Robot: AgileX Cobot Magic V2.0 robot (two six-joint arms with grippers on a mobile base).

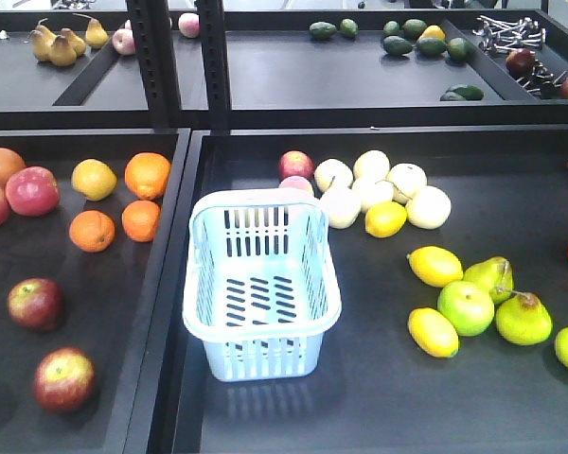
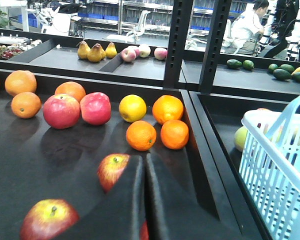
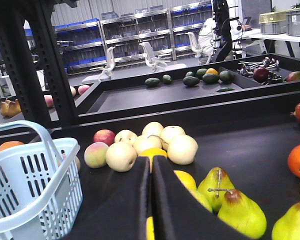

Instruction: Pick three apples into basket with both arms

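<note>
L gripper (image 2: 144, 162) jaws pinched together, holding nothing; apple (image 2: 112, 170) just ahead-left, basket (image 1: 265, 355) off to its right, empty. R gripper (image 3: 151, 161) likewise pinched; basket to its left.

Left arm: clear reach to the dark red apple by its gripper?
Probably yes. The apple sits just left of the left gripper tips, nothing between them; oranges lie further back. Jaws look shut, so open first.
</note>
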